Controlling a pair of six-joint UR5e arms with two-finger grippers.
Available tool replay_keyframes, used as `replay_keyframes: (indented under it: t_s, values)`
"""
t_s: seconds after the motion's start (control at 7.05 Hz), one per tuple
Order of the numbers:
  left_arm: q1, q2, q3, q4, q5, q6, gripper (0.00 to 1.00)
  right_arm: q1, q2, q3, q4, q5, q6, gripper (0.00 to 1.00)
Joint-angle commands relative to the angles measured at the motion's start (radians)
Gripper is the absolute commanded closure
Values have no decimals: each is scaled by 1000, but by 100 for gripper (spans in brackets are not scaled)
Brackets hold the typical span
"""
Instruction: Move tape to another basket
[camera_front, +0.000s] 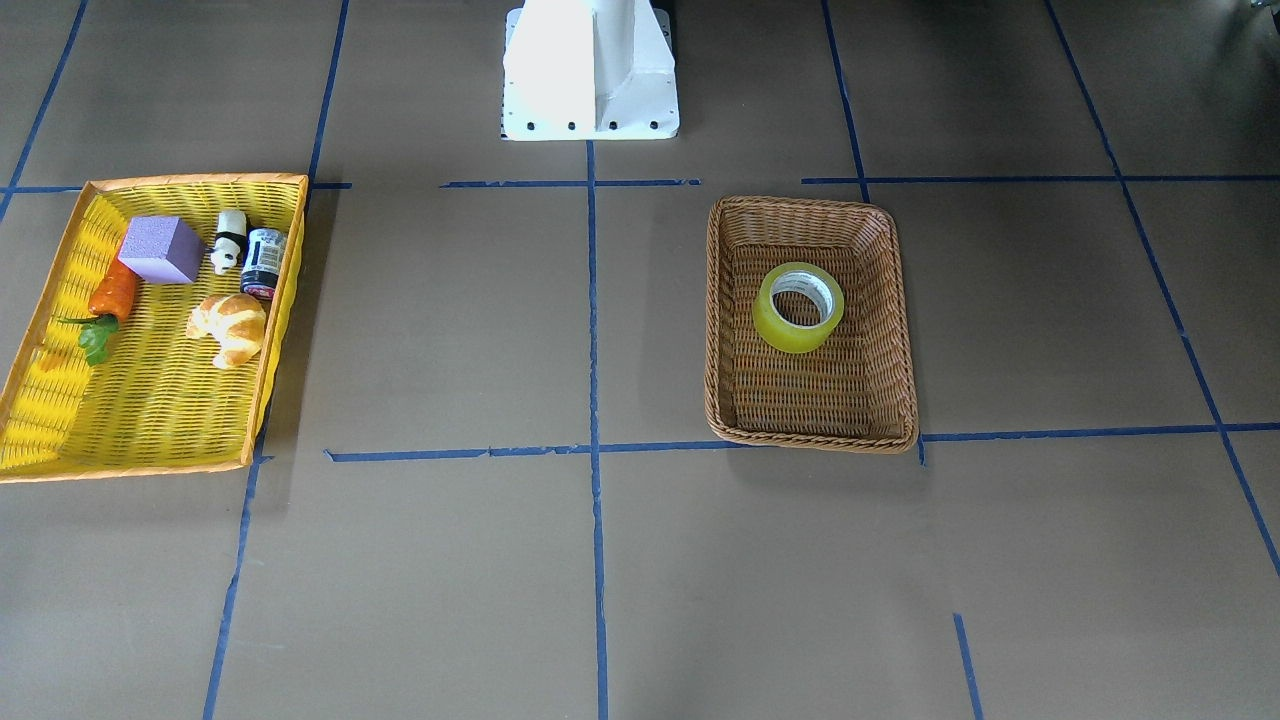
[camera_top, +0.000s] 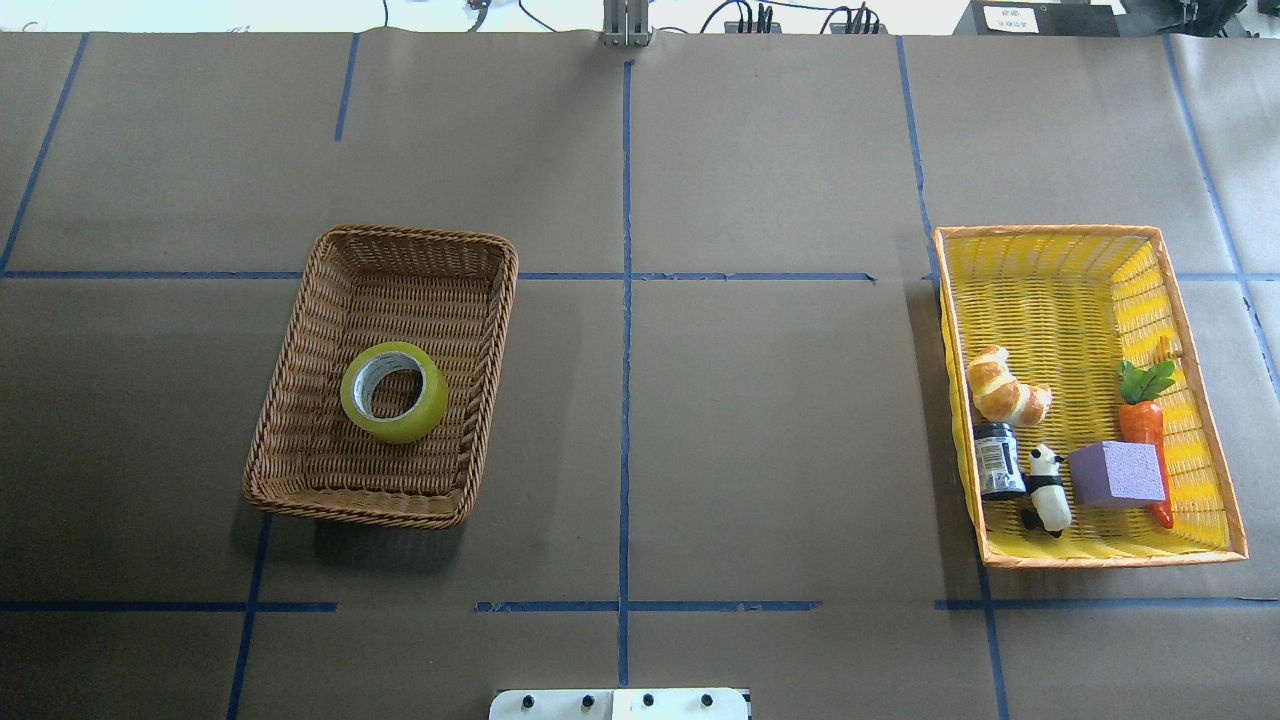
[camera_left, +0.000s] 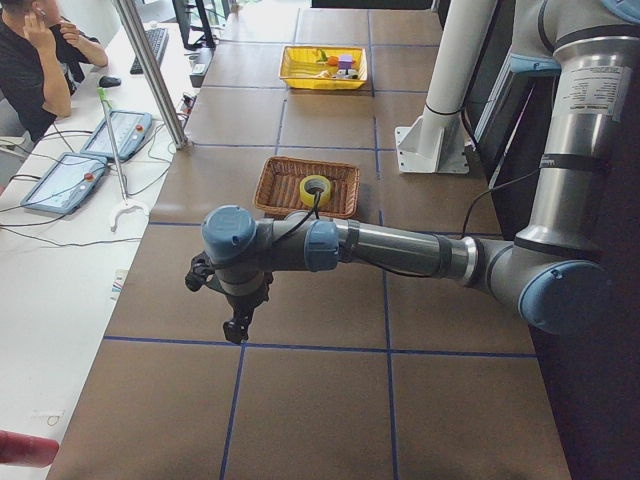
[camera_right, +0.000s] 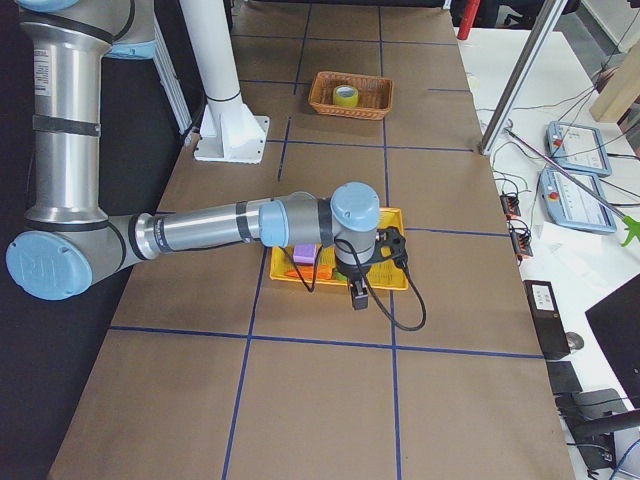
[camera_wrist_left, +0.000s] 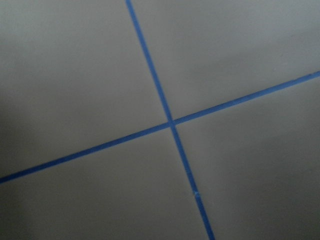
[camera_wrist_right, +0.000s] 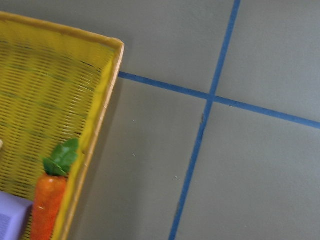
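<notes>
The left end effector (camera_left: 237, 328) and right end effector (camera_right: 357, 297) are shown only by the side cameras, so spread or pressed together cannot be told. The wide translucent yellow-green tape roll (camera_top: 394, 392) is seen lying flat inside the rectangular brown woven wicker basket (camera_top: 415, 236) on the brown-papered tabletop (camera_top: 750, 420).

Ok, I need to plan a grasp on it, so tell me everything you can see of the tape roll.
The tape is a wide roll of translucent yellow-green film wound on a white core with printed marks. It lies flat, hole facing up, near the middle of the brown wicker basket, resting on its woven floor and clear of the walls. Nothing else touches it.
</notes>
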Motion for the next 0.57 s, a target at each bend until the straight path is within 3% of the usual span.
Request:
replay_keyframes:
  t_s: [0.0,0.43]
  values:
    - [-5,-13,110,-4,-6,6,0,13,-6,-87,6,-21,-76,0]
    - [-1,-14,100,-45,-18,-211,0,-17,0,-109,1,-14,-55,0]
